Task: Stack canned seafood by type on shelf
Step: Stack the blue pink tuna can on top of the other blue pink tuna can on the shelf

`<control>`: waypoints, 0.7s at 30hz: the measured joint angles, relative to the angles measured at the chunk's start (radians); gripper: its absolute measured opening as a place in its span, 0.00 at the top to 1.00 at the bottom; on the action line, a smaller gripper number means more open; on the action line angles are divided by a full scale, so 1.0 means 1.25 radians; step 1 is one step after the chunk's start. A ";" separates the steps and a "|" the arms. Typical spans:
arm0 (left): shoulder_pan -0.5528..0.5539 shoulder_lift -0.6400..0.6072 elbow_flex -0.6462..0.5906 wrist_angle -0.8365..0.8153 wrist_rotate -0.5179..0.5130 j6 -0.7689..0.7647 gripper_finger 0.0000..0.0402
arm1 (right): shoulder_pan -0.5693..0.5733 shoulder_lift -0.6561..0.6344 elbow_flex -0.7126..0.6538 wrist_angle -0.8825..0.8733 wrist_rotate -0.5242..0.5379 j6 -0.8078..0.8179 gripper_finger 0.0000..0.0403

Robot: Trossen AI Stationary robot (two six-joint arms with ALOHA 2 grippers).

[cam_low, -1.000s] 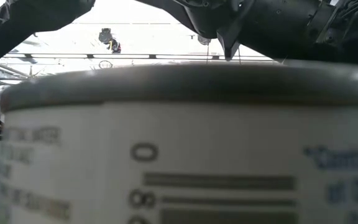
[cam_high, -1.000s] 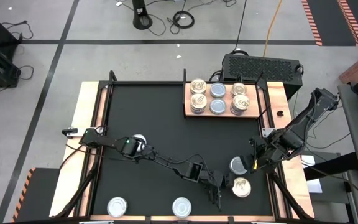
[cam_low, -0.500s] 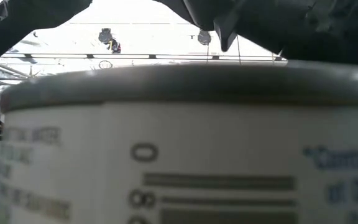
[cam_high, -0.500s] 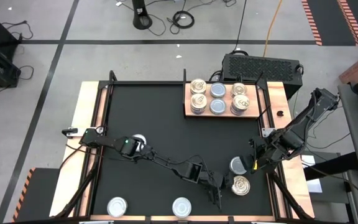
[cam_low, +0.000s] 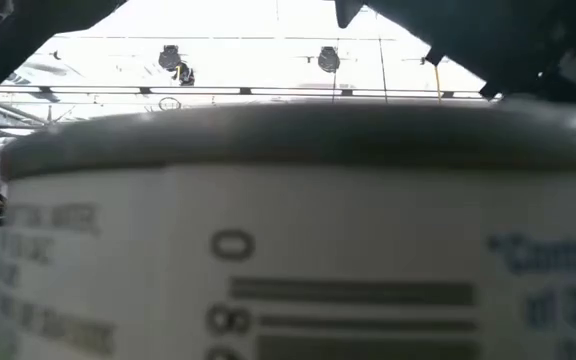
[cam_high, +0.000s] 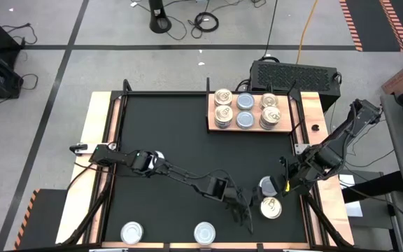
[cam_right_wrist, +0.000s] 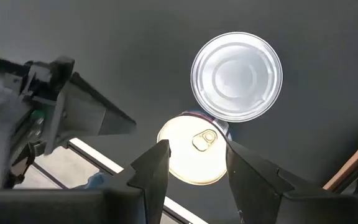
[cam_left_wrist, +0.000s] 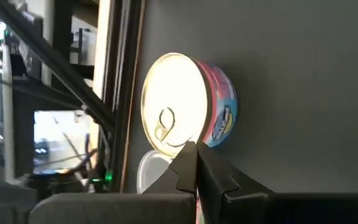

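The left pincer (cam_high: 245,215), clenched and empty, should spread before centring on the gold-topped, pink-sided round tin (cam_high: 271,207); the right pincer (cam_right_wrist: 191,163) hangs released.

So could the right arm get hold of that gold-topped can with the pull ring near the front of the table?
Probably yes. The right gripper hangs over the gold-topped can with its fingers open on either side. The plain silver can sits close beside it, and the left gripper is nearby, but neither seems to block the way.
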 joint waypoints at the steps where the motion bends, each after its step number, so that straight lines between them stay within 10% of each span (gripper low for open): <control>1: 0.000 0.000 0.000 0.003 0.010 -0.025 0.99 | 0.000 0.000 0.000 0.000 0.000 0.000 0.63; 21: 0.009 0.065 0.000 0.188 0.078 -0.105 0.59 | 0.000 0.000 0.000 0.021 0.016 0.000 0.63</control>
